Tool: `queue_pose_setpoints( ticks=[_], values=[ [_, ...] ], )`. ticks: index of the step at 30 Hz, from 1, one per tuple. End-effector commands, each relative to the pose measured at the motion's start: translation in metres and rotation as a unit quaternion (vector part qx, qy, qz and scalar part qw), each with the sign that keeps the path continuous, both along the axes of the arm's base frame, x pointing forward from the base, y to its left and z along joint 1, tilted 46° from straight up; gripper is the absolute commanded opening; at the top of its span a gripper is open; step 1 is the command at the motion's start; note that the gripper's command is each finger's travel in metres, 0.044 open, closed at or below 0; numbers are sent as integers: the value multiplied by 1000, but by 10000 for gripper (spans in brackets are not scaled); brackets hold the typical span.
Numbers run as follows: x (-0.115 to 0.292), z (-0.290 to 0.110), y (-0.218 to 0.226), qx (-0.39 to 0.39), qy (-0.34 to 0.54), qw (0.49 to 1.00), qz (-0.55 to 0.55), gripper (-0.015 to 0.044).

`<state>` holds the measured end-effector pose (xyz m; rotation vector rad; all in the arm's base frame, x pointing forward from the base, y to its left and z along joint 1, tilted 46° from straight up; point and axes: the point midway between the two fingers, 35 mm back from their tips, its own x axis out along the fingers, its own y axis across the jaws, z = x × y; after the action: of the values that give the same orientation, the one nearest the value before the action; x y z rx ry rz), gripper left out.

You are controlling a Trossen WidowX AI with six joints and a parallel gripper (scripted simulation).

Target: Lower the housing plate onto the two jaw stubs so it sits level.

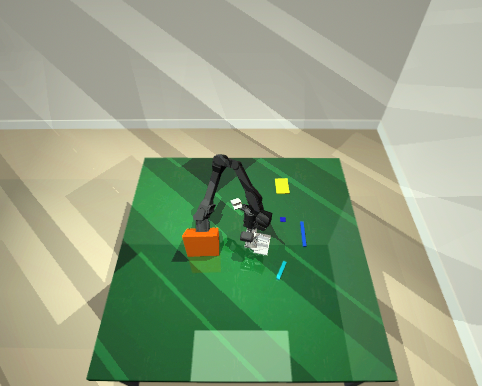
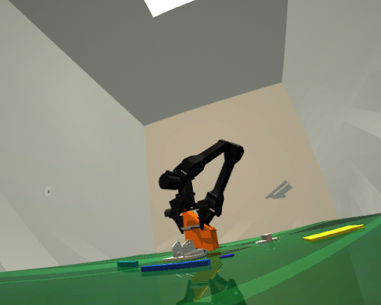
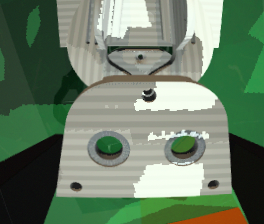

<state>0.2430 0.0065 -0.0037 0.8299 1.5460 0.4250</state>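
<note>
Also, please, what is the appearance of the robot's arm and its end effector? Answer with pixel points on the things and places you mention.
The arm (image 1: 242,181) (image 2: 214,152) is dark, nearly black, with slim straight links and bulky rounded joints. The end effector (image 1: 254,240) (image 2: 191,228) (image 3: 143,142) is equally dark, with two angular fingers that narrow toward the tips. I can make out no markings or cables.

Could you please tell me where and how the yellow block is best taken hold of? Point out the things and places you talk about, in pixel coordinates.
I'd come from straight above and close the fingers across its narrower width, near the middle. The yellow block (image 1: 282,185) (image 2: 333,233) lies flat and thin, with no handle showing, so its side edges seem the best grip, taken low.
</note>
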Motion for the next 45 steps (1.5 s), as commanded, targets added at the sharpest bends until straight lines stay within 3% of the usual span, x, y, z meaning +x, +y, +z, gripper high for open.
queue_pose_setpoints(
  ticks=[1, 45],
  values=[
    [0, 0, -1, -1, -3, 1000, 1, 351],
    [2, -31, 28, -1, -3, 1000, 1, 351]
  ],
)
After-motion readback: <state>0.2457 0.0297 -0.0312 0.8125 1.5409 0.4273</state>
